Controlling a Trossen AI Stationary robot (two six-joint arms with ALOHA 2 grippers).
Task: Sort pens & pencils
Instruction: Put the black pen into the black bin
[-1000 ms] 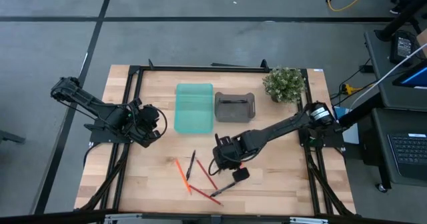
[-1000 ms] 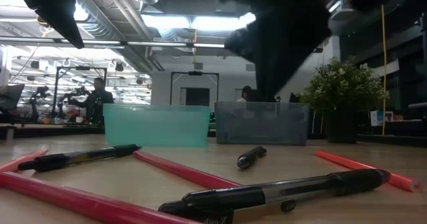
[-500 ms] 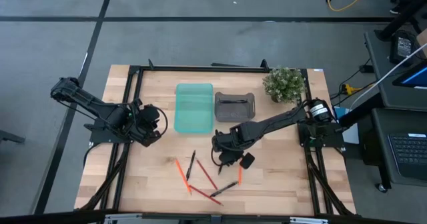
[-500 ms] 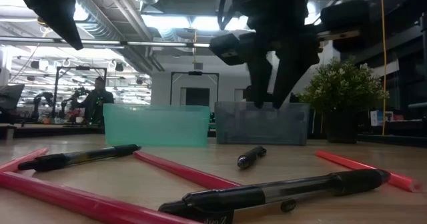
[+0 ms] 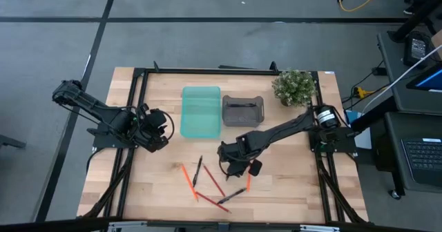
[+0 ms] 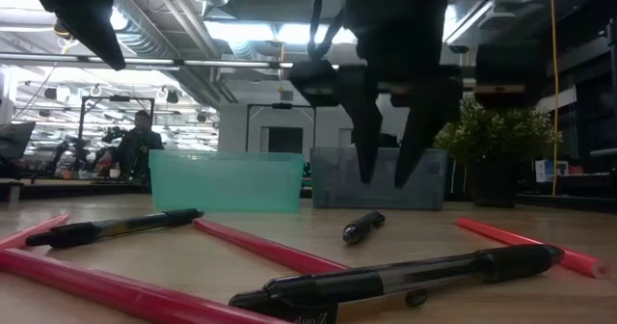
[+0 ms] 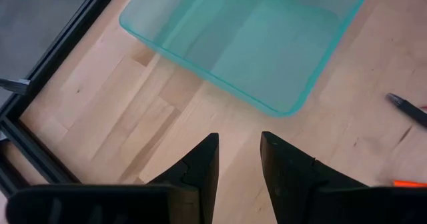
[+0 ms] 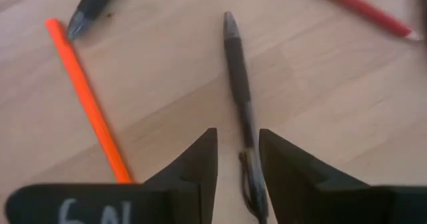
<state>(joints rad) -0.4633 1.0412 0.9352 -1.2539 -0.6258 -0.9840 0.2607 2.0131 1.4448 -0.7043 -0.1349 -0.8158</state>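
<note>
Right gripper (image 5: 233,164) hangs low over the middle of the table, fingers parted and empty, lined up over a black pen (image 8: 239,84) that lies flat on the wood between them. The gap looks narrow (barely wider than the pen, I'd say), so a slightly off descent could put a fingertip on the barrel and roll it away, or jam it against the table. An orange pencil (image 8: 90,113) lies just beside that pen; a drift sideways might nudge it or catch both at once.

The other pens (image 5: 198,172) and pencils (image 5: 188,181) are scattered near the front edge, except for a dark pen already in the grey bin; none yet in the teal bin (image 5: 201,111).

Left gripper (image 7: 237,159) waits beside the teal bin, open and holding nothing.
</note>
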